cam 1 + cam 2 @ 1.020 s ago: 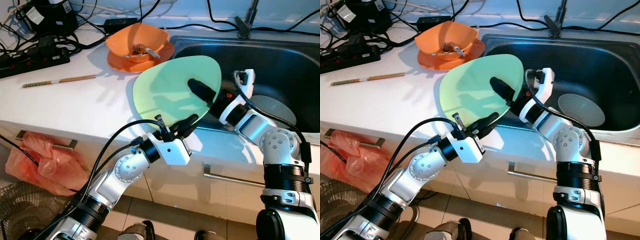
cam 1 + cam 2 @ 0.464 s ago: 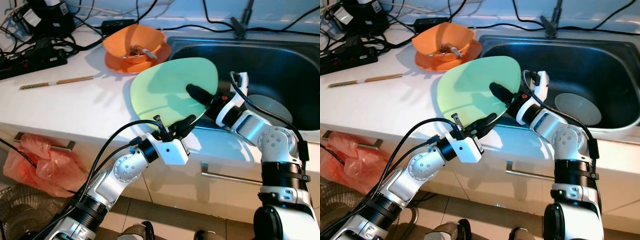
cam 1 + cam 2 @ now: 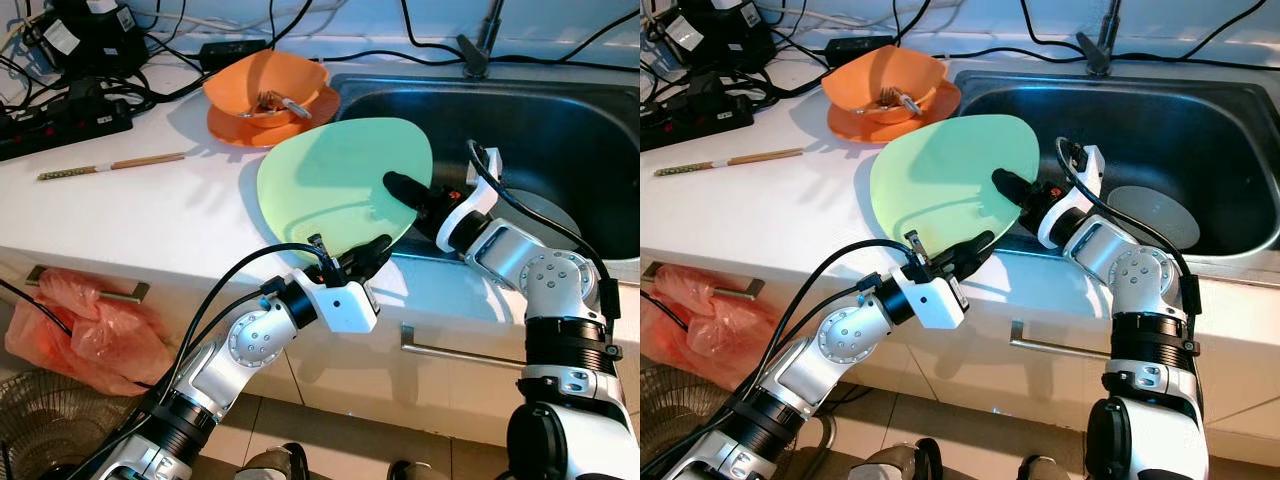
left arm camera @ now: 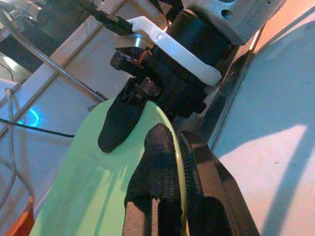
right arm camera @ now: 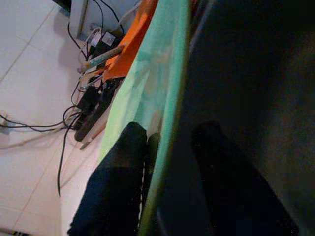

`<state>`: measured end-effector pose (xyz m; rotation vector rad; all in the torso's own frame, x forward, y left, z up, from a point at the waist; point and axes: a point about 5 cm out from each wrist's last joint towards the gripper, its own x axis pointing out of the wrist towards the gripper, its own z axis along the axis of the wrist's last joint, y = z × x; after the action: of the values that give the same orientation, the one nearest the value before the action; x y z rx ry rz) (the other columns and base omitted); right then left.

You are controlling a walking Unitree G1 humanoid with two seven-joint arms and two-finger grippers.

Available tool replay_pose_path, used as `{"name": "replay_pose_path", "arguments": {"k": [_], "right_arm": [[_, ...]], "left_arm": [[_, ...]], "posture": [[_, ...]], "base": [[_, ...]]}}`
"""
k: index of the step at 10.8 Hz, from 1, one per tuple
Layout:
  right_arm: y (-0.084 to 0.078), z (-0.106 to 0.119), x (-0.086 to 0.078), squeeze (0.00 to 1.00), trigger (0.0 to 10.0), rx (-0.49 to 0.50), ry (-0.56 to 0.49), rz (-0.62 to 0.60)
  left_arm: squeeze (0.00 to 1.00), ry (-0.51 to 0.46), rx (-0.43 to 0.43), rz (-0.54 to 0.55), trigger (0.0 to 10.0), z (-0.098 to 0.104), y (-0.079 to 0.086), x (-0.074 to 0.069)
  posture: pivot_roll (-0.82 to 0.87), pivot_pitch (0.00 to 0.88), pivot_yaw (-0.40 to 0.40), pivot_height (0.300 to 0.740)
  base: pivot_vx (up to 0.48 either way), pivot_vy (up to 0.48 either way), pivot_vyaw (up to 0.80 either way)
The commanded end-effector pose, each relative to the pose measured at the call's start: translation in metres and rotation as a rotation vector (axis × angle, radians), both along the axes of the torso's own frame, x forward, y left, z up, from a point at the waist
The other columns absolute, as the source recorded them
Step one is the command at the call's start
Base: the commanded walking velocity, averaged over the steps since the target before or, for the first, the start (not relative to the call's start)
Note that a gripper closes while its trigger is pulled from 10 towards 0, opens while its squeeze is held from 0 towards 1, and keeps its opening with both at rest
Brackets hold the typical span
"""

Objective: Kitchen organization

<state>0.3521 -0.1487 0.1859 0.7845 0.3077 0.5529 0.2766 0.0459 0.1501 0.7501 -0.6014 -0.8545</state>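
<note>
A large pale green plate [image 3: 330, 180] hangs tilted over the counter's front edge, just left of the sink. My left gripper [image 3: 375, 248] is shut on its near rim from below. In the left wrist view its fingers [image 4: 157, 162] clamp the plate's edge [image 4: 98, 187]. My right gripper [image 3: 398, 186] is open around the plate's right rim, one black finger lying across the green face. In the right wrist view the plate's rim [image 5: 162, 64] runs between that gripper's two fingers [image 5: 118, 172].
An orange bowl [image 3: 265, 85] with a utensil sits on an orange plate at the back of the white counter. Chopsticks [image 3: 110, 163] and a power strip [image 3: 60, 115] lie left. The steel sink [image 3: 560, 110] holds a white dish [image 3: 555, 212]. A pink bag [image 3: 90, 330] hangs below.
The view has drifted slightly. My left gripper keeps its hold on the green plate, which has hardly moved.
</note>
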Motion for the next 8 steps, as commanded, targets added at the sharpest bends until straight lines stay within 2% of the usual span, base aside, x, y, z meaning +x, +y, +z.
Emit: {"name": "replay_pose_path", "arguments": {"k": [1, 8], "right_arm": [[0.0027, -0.0104, 0.0010, 0.00, 0.0, -0.040, 0.066, -0.008], [0.0007, -0.0103, 0.0019, 0.00, 0.0, -0.045, 0.064, -0.013]], "left_arm": [[0.00, 0.015, 0.002, -0.069, 0.0, -0.0076, -0.0108, -0.0102], [0.00, 0.005, -0.008, -0.086, 0.0, -0.0073, -0.0127, -0.0120]], "posture": [[0.01, 0.136, 0.070, 0.740], [0.01, 0.137, 0.069, 0.740]], "base": [[0.000, 0.000, 0.00], [0.000, 0.000, 0.00]]}}
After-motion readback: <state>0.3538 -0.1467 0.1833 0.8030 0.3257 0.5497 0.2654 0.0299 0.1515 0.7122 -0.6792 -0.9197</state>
